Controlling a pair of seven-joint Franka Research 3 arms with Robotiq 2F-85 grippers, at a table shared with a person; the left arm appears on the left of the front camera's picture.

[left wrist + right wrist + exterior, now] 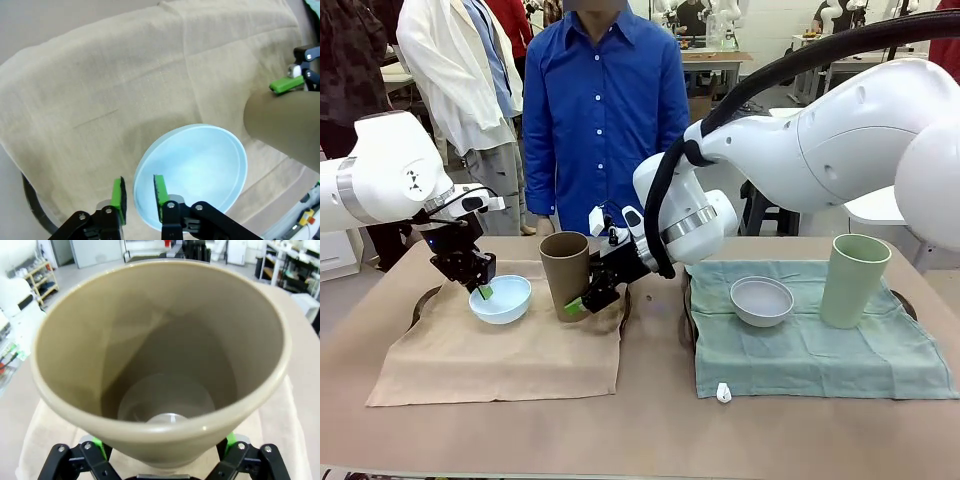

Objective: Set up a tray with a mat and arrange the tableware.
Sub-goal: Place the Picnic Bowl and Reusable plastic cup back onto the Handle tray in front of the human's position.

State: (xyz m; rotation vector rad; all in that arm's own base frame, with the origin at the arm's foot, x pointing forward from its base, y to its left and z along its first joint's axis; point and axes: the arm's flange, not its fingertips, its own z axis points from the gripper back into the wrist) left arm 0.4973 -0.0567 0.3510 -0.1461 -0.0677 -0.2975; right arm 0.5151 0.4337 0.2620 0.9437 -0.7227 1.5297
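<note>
Brown cup [565, 274] upright in right pincer [582, 303], mouth upward

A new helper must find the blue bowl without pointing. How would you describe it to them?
Start at the beige mat covering the tray on the robot's left half of the table. On it sits the light blue bowl, its rim between the left gripper's fingers. Its neighbour, the brown cup, is tall; the other bowl is whitish-grey, on the green mat.

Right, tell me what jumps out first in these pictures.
The right claw grips the tall brown handleless cup low on its wall, on the beige cloth mat. Beside it, the left claw straddles the rim of the small light blue bowl. A pale green cup and whitish-grey bowl wait on the green mat.
</note>
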